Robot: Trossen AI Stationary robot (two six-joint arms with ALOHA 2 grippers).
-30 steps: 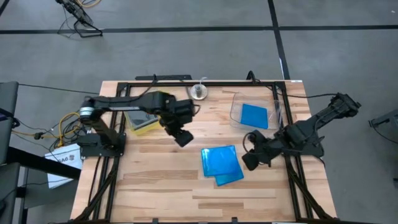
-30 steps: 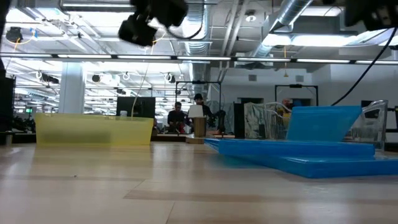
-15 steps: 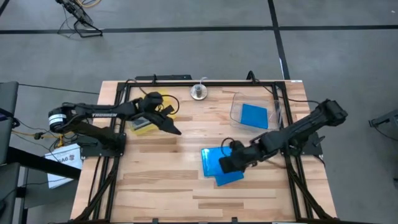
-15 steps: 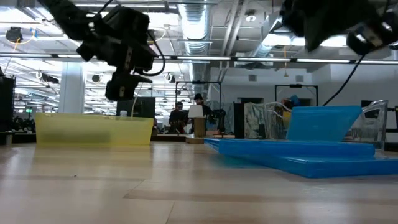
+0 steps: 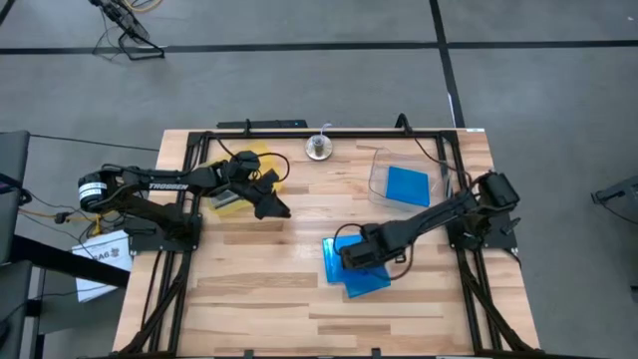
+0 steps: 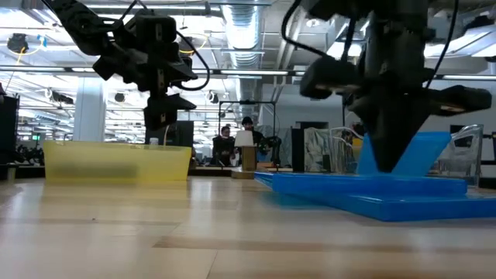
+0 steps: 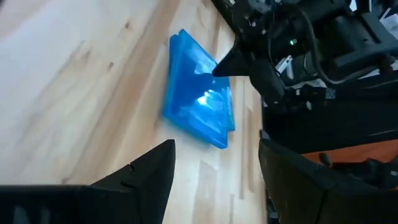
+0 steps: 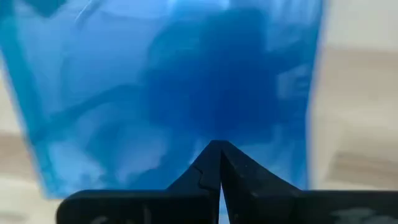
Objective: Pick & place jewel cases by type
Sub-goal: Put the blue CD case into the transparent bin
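Within the last second the right arm has mostly moved down, and its right gripper [image 5: 351, 258] now sits low over the pile of blue jewel cases [image 5: 355, 264] at the centre of the high view, a little below the middle. In the right wrist view its two fingers [image 8: 214, 165] meet in one point with no gap, so this claw is closed and holds nothing, with the blue plastic filling the picture just ahead of the tips. I cannot tell if the tips already touch the top case. In the low view the gripper stands right of centre, directly above the blue pile. I judge that it means to push or slide the top case, or that it must open before a grasp is possible — with closed fingers no pick can happen yet. The left arm has lowered a little and turned at the upper left of the table; the left gripper [image 5: 271, 205] hangs beside the yellow tray [image 5: 231, 201], and in the left wrist view its fingers [image 7: 146, 174] stand wide apart and empty, pointing toward the blue pile. One more blue jewel case [image 5: 407, 185] leans inside the clear bin [image 5: 378, 175] at the upper right of the table, so part of the sorting seems already done — at least two blue cases remain on the wood.
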